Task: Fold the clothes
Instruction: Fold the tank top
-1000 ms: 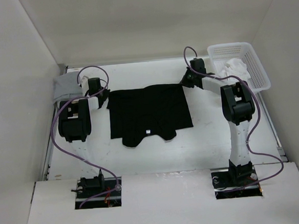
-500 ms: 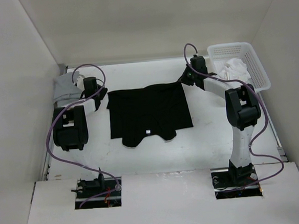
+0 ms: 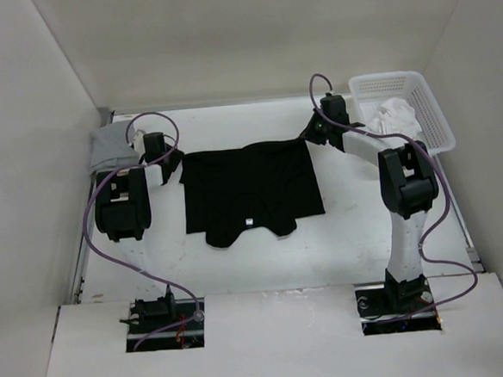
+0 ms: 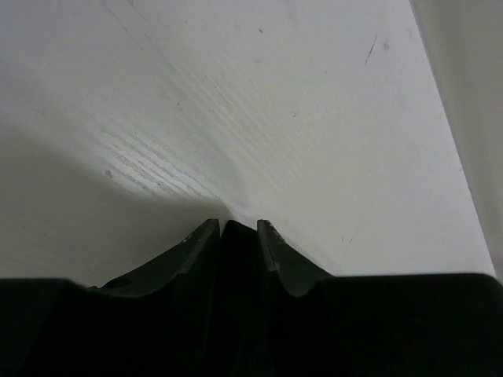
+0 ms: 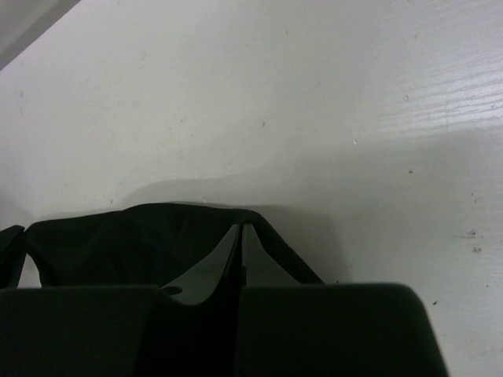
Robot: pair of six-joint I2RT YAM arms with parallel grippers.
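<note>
The clothes [image 3: 250,193] are plain black all over with no print, apart from a tiny white label [image 3: 249,222] near the front hem. The bench [image 3: 342,242] under them is white, scuffed with faint grey marks and dark specks. At the far left corner sits a pale grey cloth [image 3: 110,145]. At the far right is a white mesh basket [image 3: 386,76] with a white cloth [image 3: 395,111] inside. The left arm [image 3: 123,202] and right arm [image 3: 405,221] are blocks of black and white, trailing purple cables [image 3: 311,88]. The left tool [image 4: 236,226] and right tool [image 5: 240,229] are black, and the right one's finger faces show light grey. The walls [image 3: 224,44] are off-white.
</note>
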